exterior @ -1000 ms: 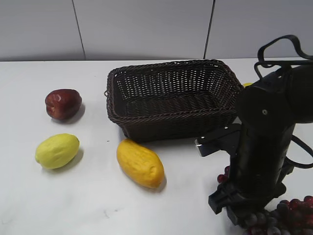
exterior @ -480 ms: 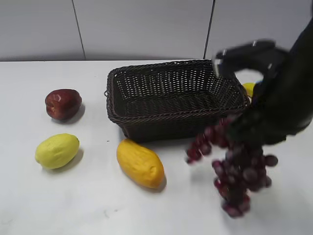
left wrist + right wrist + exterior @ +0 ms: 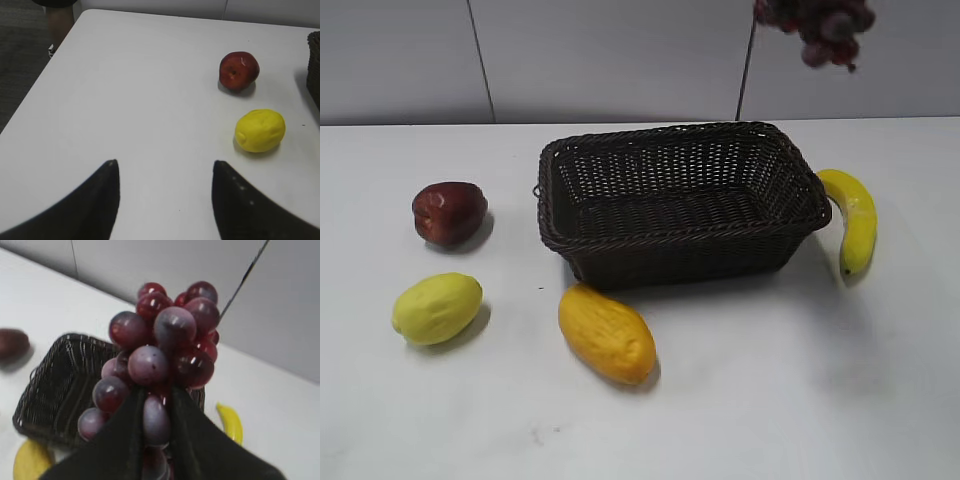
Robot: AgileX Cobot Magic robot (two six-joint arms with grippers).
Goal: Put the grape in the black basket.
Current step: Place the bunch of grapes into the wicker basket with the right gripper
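While the left gripper [image 3: 165,200] hangs idle with jaws apart over bare table far left, the black basket [image 3: 680,240] lies below and left of the grape [image 3: 160,365], which the right gripper [image 3: 157,435] clamps high above its far right corner.

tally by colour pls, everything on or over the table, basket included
Yellow: 3, the banana, the lemon-like fruit, the orange-yellow fruit
Dark red/purple: 2, the apple, the grape bunch held up in the right fingers
Black: 1, the basket
Total: 6
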